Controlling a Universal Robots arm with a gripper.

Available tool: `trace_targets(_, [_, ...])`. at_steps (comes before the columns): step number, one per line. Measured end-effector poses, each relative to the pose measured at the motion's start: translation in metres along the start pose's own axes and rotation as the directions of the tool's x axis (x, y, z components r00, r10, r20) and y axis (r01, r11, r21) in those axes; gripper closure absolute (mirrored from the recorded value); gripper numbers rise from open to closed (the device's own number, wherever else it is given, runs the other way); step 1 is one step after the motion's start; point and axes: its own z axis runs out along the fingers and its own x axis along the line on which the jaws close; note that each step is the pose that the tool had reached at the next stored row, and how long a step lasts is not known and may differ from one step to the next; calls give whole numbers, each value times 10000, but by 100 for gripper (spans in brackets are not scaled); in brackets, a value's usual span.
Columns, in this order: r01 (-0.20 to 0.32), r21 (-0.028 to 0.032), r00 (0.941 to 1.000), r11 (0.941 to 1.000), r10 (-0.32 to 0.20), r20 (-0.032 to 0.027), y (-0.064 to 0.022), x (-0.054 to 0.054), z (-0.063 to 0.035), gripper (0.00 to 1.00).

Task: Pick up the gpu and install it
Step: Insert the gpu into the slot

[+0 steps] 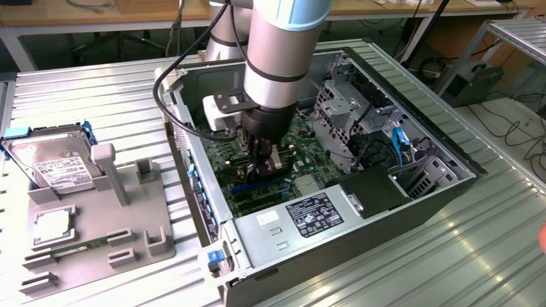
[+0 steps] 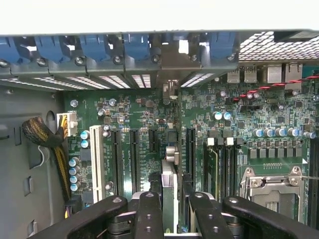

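The work surface is a ribbed, silver metal table. Directly on it lies an open black desktop computer case, set on its side. Just beside it, toward the exterior view's left, rests a flat grey plastic fixture tray with upright holders.

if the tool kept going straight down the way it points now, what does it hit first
Most likely the motherboard and its expansion slots, right below the tool, which grips the gpu edge-on inside the open computer case. Depth is hard to judge.
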Motion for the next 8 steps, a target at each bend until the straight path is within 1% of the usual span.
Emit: trace_targets(8, [-14,-1,10000,10000,14,0,0,-32,1,74])
